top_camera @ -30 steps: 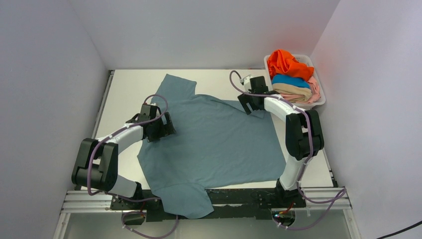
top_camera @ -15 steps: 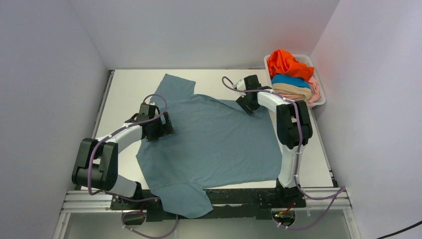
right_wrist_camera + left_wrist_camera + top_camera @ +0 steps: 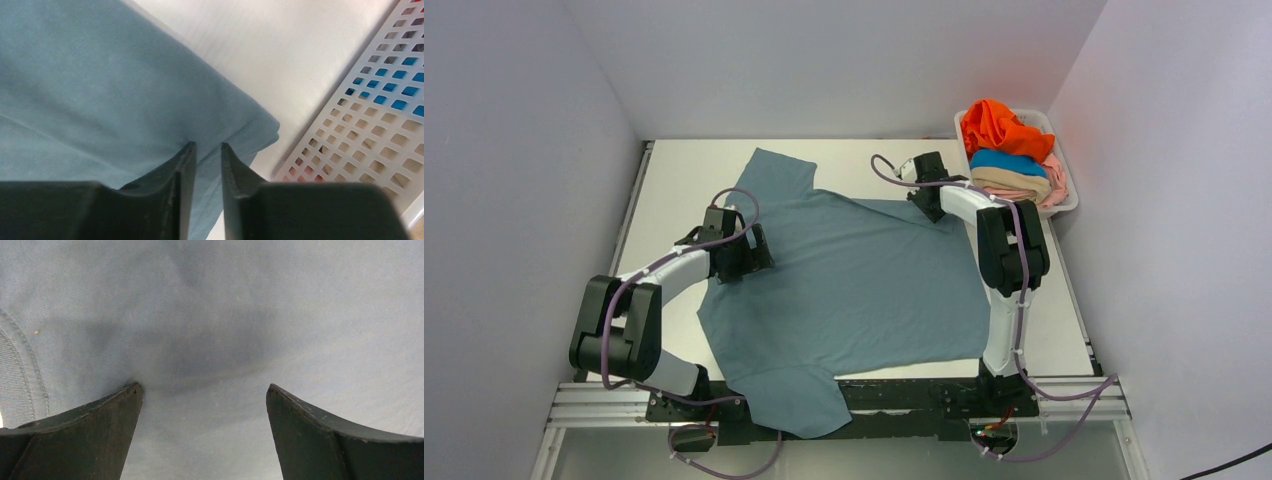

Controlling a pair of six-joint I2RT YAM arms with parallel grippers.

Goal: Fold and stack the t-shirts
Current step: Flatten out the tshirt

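The left gripper stood spread wide, tips down on the grey-blue t-shirt beneath it. The right gripper had jaws nearly together over the shirt's corner (whether it was actually pinched, I could not tell), with the white basket just beyond.

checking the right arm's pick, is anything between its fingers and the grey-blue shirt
Nothing visible. The right gripper's fingers stand close together, straddling the grey-blue t-shirt's corner hem. The white basket lies beside that corner, apart from it, not in between.
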